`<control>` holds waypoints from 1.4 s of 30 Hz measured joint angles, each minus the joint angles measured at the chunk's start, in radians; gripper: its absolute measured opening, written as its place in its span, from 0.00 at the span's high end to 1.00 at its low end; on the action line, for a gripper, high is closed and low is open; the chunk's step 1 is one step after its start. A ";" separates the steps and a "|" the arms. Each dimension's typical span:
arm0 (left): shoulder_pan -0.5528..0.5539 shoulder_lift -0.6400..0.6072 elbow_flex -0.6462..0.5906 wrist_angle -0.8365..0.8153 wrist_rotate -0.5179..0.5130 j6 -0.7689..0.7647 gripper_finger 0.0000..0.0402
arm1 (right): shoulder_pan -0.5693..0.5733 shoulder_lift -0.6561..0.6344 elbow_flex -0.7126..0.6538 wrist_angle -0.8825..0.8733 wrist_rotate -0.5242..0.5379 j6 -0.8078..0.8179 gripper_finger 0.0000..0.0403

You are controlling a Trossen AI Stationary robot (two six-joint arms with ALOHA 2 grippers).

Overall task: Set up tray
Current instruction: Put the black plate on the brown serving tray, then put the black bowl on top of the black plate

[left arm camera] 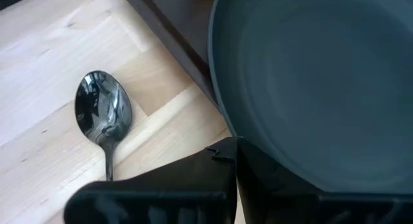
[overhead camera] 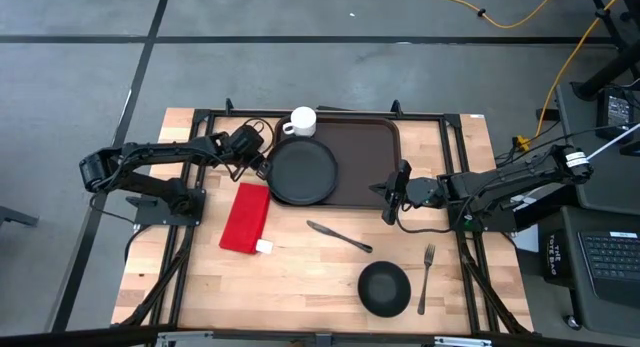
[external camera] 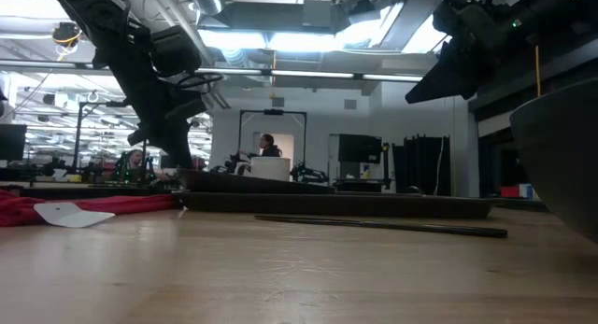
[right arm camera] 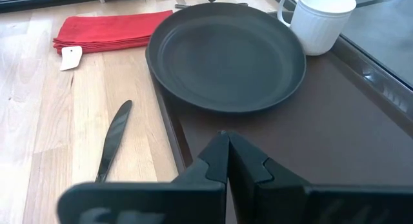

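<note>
The dark brown tray (overhead camera: 365, 152) lies flat at the far middle of the wooden desk (overhead camera: 300, 277), its long side running across; a round black plate (overhead camera: 303, 172) sits on the tray's left end, its left edge hanging over the tray's rim, and a white mug (overhead camera: 302, 121) stands at the tray's far left corner, just beside the plate; the right half of the tray is bare

The left gripper (overhead camera: 262, 165) is at the plate's left edge, its fingers closed on the plate's rim; in the left wrist view a black spoon (left arm camera: 103, 117) lies on the desk right there beside the tray; the right gripper (overhead camera: 389, 195) hovers at the tray's near right edge, clenched on nothing, pointing toward the plate

On the desk left of the tray and nearer the front lies a red folded napkin (overhead camera: 246, 217) with a small white tag (overhead camera: 264, 246) at its near corner; a black knife (overhead camera: 339, 236) lies at a slant in front of the tray, apart from it; farther forward to the right a black bowl (overhead camera: 384, 288) stands with a black fork (overhead camera: 425, 278) just beside it on the right
</note>
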 joint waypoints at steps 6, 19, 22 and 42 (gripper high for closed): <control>0.000 0.005 0.000 0.019 -0.001 0.014 1.00 | 0.000 0.000 0.000 0.000 0.000 0.000 0.98; -0.005 0.074 0.000 0.086 0.034 0.075 0.99 | 0.000 0.000 0.000 0.000 0.000 0.000 0.98; -0.003 0.036 0.000 0.115 0.034 0.111 1.00 | 0.000 0.000 0.000 0.000 0.000 0.000 0.98; -0.205 -0.240 0.000 0.397 0.030 0.509 0.99 | 0.000 -0.005 0.098 -0.130 -0.062 -0.065 0.98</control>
